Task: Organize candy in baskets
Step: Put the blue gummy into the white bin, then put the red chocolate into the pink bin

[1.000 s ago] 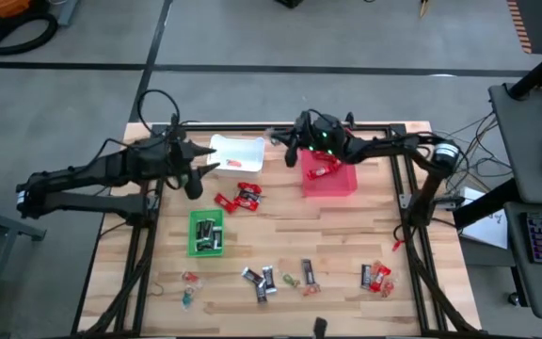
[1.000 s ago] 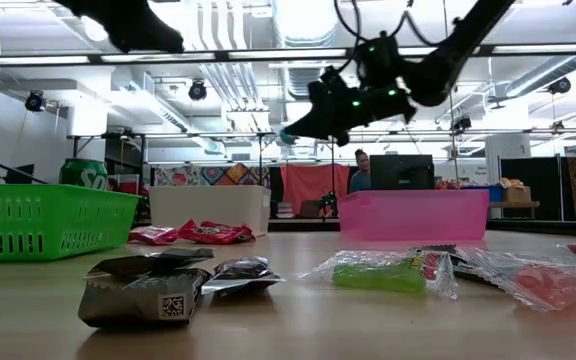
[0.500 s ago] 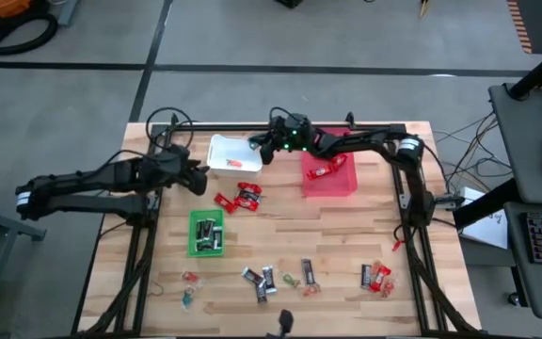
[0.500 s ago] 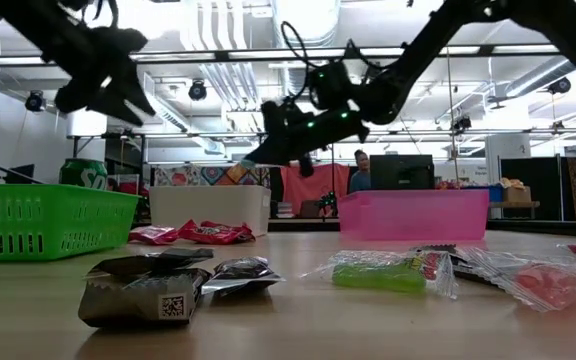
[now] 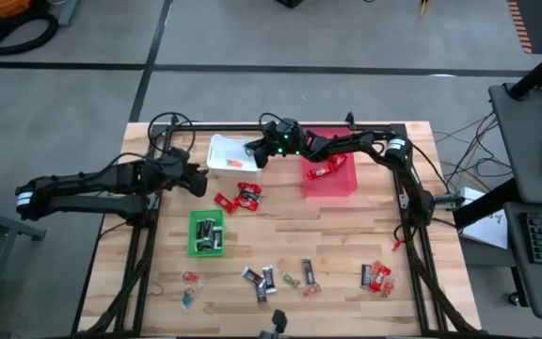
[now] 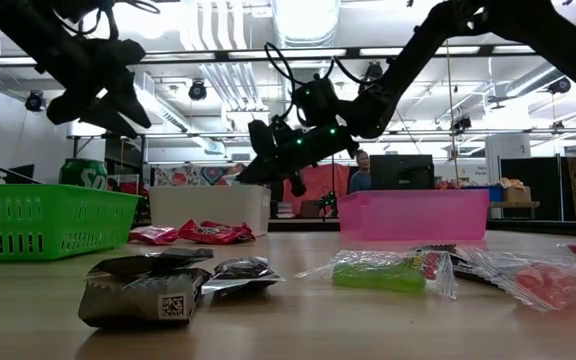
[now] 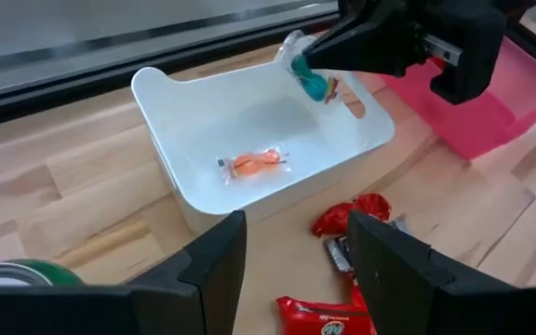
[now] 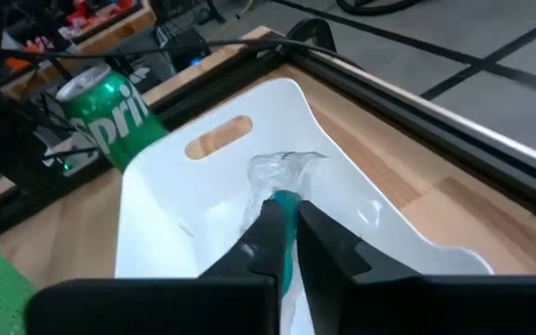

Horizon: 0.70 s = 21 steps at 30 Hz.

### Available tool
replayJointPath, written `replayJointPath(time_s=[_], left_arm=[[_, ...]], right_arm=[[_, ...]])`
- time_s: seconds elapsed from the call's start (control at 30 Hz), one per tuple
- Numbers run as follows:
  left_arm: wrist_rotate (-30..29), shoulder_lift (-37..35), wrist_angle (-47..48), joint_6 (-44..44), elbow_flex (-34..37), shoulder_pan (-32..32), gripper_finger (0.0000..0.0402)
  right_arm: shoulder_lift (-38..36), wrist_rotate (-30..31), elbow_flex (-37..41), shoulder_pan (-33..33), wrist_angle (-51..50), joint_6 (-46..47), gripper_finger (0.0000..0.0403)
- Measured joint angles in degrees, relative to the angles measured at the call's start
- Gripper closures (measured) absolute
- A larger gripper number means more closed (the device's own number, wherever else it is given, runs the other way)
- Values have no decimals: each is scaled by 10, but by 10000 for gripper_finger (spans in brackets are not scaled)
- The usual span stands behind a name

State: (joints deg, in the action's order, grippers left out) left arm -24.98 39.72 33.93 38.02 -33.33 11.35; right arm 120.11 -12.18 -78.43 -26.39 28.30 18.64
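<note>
Right wrist view: the right claw (image 8: 282, 244) is pinching a small clear-wrapped teal candy (image 8: 283, 195) between nearly closed fingers, directly over the white rectangular plastic basket (image 8: 342, 214).
Key relation: the white basket's open floor is lying straight below the held candy, so the coming move looks like a plain release downward.
Left wrist view: the candy (image 7: 313, 82) is hanging over the basket's (image 7: 170, 149) rim nearest the translucent red plastic basket (image 7: 491, 107); an orange clear-wrapped sweet (image 7: 256, 163) is already lying inside.
Left claw (image 7: 291, 261): standing partly open and holding nothing, hovering just beside the white basket, above the red-wrapped bars (image 7: 352, 219) on the wooden bench (image 7: 54, 195).
Nearer arm: the right one is over the basket; the left is waiting alongside.
High view: the green mesh basket (image 5: 205, 232) is sitting further down the bench, with loose candy (image 5: 262, 279) scattered beyond it.
</note>
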Motion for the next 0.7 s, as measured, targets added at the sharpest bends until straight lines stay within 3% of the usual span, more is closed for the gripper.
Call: replayJointPath(time_s=[0.3,0.47,0.7], left_arm=[[0,0,-11,-31,-4,0,230],[0,4,-46,-87,-4,0,230],[4,24,-74,-191,-3,-1,230]], right_arm=[[-15,0,0,0,-40,18,274],[-58,-7,0,-1,-117,-1,238],[-150,-131,0,10,-280,-56,240]])
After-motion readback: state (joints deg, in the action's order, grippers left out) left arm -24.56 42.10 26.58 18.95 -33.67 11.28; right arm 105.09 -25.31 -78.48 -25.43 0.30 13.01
